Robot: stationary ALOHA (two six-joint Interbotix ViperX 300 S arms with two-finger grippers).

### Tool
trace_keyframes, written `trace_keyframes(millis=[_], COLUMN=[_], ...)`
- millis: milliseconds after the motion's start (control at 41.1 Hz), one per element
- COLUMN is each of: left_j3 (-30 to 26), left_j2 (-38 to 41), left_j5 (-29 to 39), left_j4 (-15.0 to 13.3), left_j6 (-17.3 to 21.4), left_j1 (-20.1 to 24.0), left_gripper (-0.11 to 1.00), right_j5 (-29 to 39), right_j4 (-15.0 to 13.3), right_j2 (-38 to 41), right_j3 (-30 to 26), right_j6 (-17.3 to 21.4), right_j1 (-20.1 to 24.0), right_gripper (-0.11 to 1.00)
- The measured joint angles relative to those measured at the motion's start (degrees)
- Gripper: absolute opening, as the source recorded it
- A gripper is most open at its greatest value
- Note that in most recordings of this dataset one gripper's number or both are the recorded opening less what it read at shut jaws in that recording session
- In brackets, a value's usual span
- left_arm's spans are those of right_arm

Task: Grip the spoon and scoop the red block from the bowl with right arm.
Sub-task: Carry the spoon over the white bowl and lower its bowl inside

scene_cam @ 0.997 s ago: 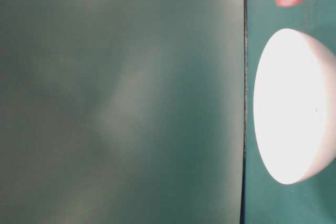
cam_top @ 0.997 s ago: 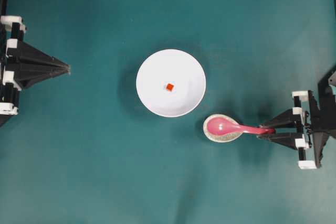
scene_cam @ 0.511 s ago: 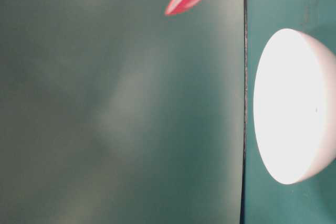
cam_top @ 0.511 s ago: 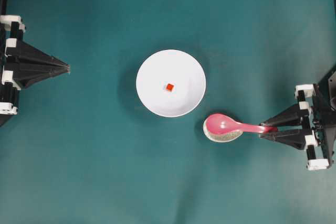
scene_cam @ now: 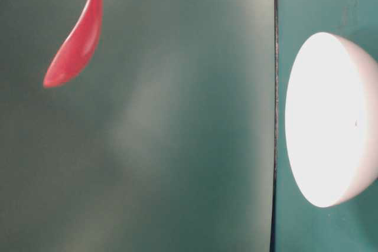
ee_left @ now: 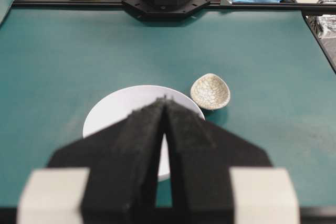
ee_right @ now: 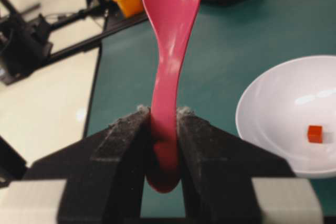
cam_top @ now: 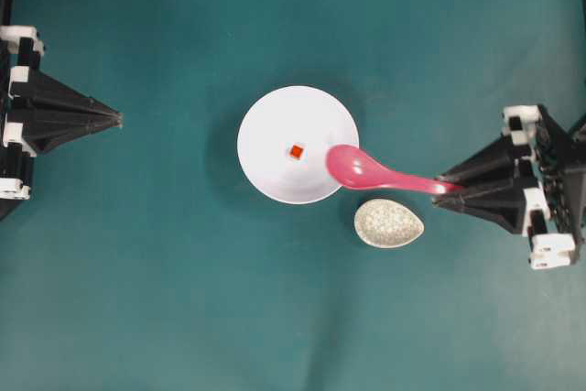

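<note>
Overhead view shows the right gripper (cam_top: 439, 188) reaching in from the right of the bowl (cam_top: 265, 125), its pointed jaws clamped on the handle end of the spoon (cam_top: 366, 169). That spoon stretches leftward, its scoop hanging above the bowl's right rim, just right of the red block (cam_top: 296, 151) lying near the bowl's centre. Well left of the bowl, the left gripper (cam_top: 119, 119) points toward it, jaws pressed together, holding nothing. Just below the spoon's handle sits a speckled dish (cam_top: 389, 223).

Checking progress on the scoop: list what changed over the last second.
The right gripper lifted the spoon off the speckled dish, carrying its scoop over the bowl rim beside the red block. Bowl, block, dish and left gripper stayed put.
</note>
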Motion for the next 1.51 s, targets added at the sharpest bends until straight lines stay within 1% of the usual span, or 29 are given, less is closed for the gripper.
trace_keyframes(millis=[268, 413, 584, 730, 851, 948, 1070, 1216, 1313, 1386, 1508], left_j3=[0.0, 0.0, 0.0, 0.0, 0.0, 0.0, 0.0, 0.0, 0.0, 0.0, -0.1], left_j2=[0.0, 0.0, 0.0, 0.0, 0.0, 0.0, 0.0, 0.0, 0.0, 0.0, 0.0], left_j5=[0.0, 0.2, 0.5, 1.1, 1.8, 2.0, 2.1, 2.2, 2.2, 2.2, 2.2], left_j4=[0.1, 0.1, 0.1, 0.1, 0.1, 0.1, 0.0, 0.1, 0.1, 0.1, 0.1], left_j6=[0.0, 0.0, 0.0, 0.2, 0.2, 0.2, 0.2, 0.2, 0.2, 0.3, 0.3], left_j1=[-0.1, -0.1, -0.1, 0.0, -0.1, -0.1, -0.1, -0.1, -0.1, -0.1, -0.1], left_gripper=[0.00, 0.00, 0.00, 0.00, 0.00, 0.00, 0.00, 0.00, 0.00, 0.00, 0.00], right_j5=[23.6, 36.0, 47.3, 54.7, 59.9, 63.6, 68.4, 73.7, 77.6, 80.7, 82.4], right_j4=[-0.1, -0.1, -0.8, -3.2, -6.9, -11.0, -16.9, -23.3, -27.9, -31.1, -34.7], right_j2=[0.6, 2.3, 5.6, 9.9, 14.7, 18.7, 23.6, 28.2, 30.8, 32.8, 34.9], right_j3=[-5.8, -9.2, -14.1, -18.2, -21.7, -24.8, -29.2, -34.1, -37.2, -39.2, -41.2], right_j6=[0.1, 1.1, 4.1, 8.1, 12.8, 16.9, 22.2, 26.5, 28.6, 29.3, 29.4], right_j1=[-13.0, -19.7, -26.2, -29.6, -30.8, -31.1, -31.0, -31.0, -31.0, -31.0, -30.8], right_gripper=[0.24, 0.24, 0.24, 0.24, 0.24, 0.24, 0.24, 0.24, 0.24, 0.24, 0.24])
